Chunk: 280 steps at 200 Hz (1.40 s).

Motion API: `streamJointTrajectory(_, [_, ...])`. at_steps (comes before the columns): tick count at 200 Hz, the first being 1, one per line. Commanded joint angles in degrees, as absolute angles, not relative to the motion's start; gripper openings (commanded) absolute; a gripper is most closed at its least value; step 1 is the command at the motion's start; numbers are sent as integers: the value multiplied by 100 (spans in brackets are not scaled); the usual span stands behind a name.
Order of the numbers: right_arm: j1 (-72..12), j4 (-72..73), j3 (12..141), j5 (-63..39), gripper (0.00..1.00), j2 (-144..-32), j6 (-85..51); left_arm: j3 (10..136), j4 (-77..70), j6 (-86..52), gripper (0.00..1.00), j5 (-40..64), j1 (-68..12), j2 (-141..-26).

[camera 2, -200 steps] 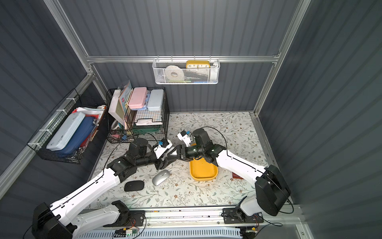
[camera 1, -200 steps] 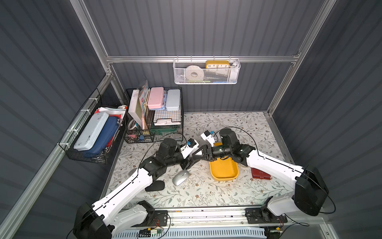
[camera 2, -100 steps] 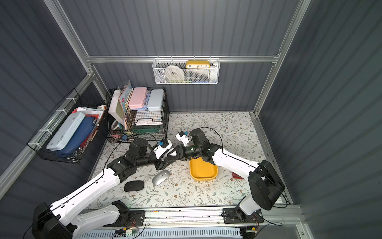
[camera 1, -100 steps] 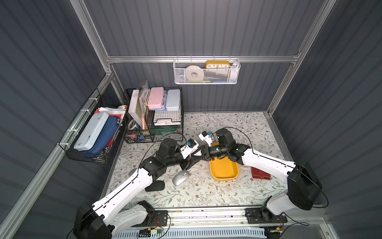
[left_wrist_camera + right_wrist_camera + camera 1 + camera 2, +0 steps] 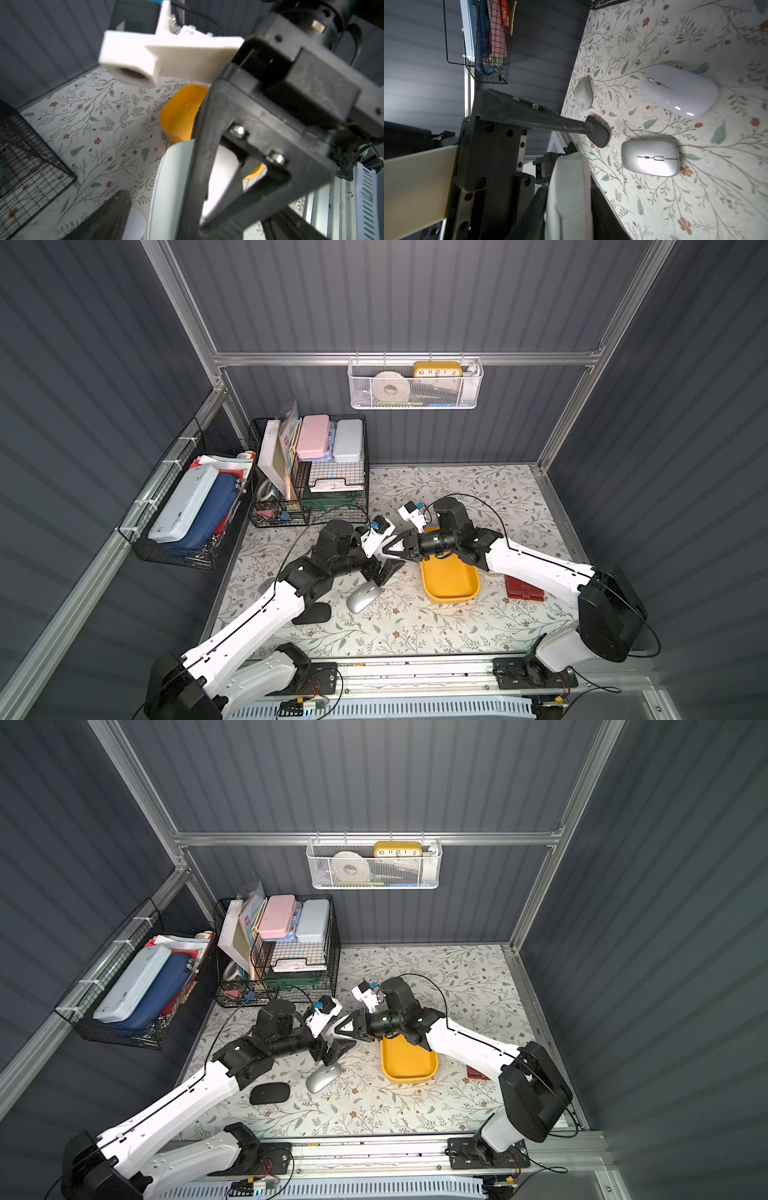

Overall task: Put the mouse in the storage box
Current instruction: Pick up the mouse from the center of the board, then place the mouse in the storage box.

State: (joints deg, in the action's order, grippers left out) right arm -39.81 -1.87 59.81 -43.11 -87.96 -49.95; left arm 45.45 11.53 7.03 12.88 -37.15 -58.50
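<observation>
Left edge: a black wire wall rack [image 5: 178, 539] packed with cases hangs outside the table's left side, well apart from both arms.
Back-left corner: a standing black wire desk rack [image 5: 307, 506] sits on the floral-print tabletop [image 5: 415, 626], with its front edge near the left arm.
Table mice: a flat black oval mouse [image 5: 311, 613] and a silver oval mouse [image 5: 363, 598] lie near each other, not touching. Bare tabletop runs from them to the front edge.
Left gripper [image 5: 384, 560]: released, fingers spread, raised well above the silver mouse.
Task mouse: the pale white flat computer mouse [image 5: 176, 187] is in the air, turned on edge, just beside the tub's far-left corner.
Right gripper [image 5: 397, 549]: clenched on the white mouse.
Storage box: the shallow mustard-yellow plastic tub [image 5: 451, 580] has its far end covered by the right arm. The rest of its floor shows bare.
Right side: a dark red flat rectangle [image 5: 524, 593] is part-hidden under the right forearm. Open tabletop lies behind that arm.
Hard to see: a glossy white mouse [image 5: 679, 91] and a small white mouse [image 5: 583, 94] show whole only in the right wrist view.
</observation>
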Motion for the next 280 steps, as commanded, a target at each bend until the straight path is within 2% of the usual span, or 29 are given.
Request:
streamJointTrajectory(1, [-3564, -127, 5998, -4022, 17, -8728, -4758, 4432, 1310, -567, 100, 65, -3727, -5508])
streamJointTrajectory(46, [-2300, -348, 5208, -3515, 17, -8238, -4453, 4595, 3291, -2651, 100, -2813, -3715, -4892])
streamJointTrajectory(68, [-1897, -537, 4915, -3337, 17, -8139, -4180, 4391, 4028, -3471, 100, -3364, -3717, -4346])
streamJointTrajectory(99, [-1767, -563, 4675, -3151, 17, -8297, -4148, 4148, 4806, -4375, 99, -3479, -3718, -3880])
streamJointTrajectory(122, [-1792, 33, 4349, -3044, 19, -8459, -4509, 4184, 4877, -4521, 99, -3274, -3718, -3912])
streamJointTrajectory(199, [-2116, 942, 4096, -2277, 19, -8913, -4733, 4390, 4980, -4436, 99, -3245, -3716, -4606])
streamJointTrajectory(280, [-2324, 1021, 4254, -1629, 21, -9298, -4735, 4389, 4770, -4233, 99, -2921, -3711, -4880])
